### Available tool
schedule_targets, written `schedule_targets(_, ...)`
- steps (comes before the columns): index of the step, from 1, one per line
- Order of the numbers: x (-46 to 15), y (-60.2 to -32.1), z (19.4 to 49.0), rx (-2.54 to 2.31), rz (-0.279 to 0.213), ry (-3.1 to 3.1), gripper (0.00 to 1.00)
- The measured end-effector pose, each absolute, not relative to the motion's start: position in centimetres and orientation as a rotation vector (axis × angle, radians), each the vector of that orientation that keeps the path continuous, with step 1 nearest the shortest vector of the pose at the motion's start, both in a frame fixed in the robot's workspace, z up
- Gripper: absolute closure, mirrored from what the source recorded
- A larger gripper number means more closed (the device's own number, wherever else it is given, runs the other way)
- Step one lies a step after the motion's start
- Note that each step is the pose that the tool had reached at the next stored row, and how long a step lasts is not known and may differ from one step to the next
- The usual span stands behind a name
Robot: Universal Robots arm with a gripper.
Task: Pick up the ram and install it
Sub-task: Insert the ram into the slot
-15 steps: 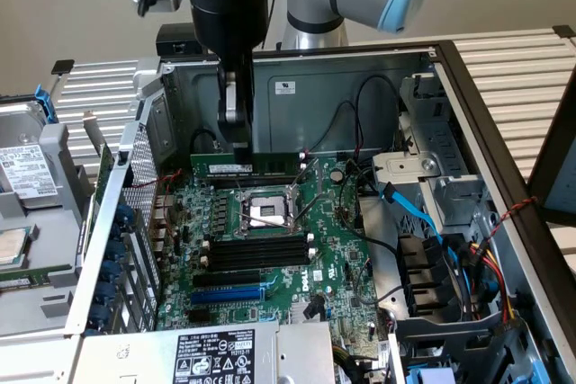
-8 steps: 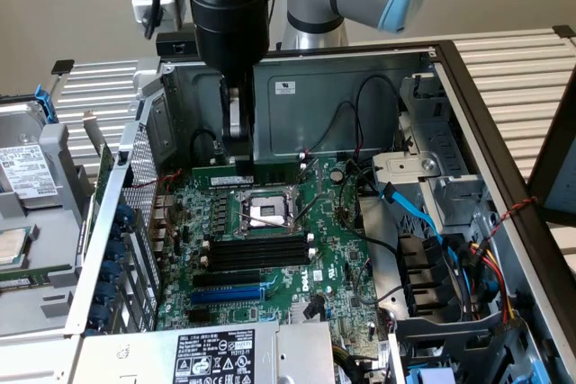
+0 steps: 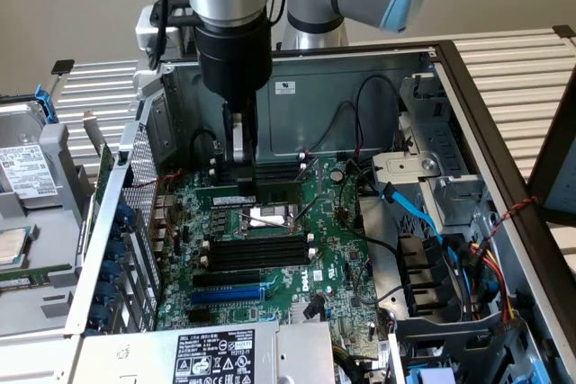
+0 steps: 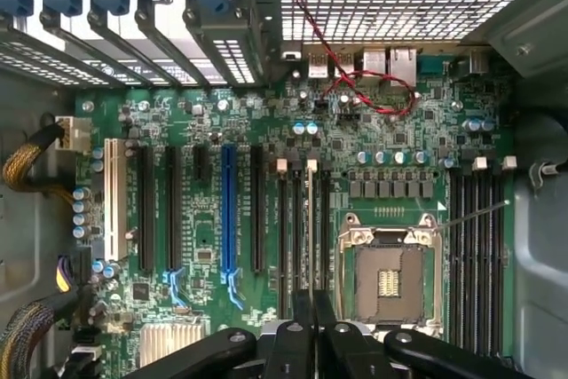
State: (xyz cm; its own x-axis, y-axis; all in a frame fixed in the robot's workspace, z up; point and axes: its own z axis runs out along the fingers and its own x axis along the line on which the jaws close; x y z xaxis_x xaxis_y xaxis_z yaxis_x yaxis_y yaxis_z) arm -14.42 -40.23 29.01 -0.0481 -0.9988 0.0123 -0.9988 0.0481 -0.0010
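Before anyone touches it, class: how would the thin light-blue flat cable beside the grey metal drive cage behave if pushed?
The thin light-blue flat cable probably bends easily: it lies in a loose curve. Being so thin, it is likely light. It may spring back, as its ends seem tucked among other parts.

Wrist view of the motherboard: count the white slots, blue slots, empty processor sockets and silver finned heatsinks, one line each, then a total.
white slot: 1
blue slot: 1
empty processor socket: 1
silver finned heatsink: 1
Total: 4
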Motion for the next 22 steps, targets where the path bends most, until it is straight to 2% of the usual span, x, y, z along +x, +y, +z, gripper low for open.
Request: schedule_targets(22, -14.3, -40.5, 25.2, 2.161, 0.015, -2.269, 0.88)
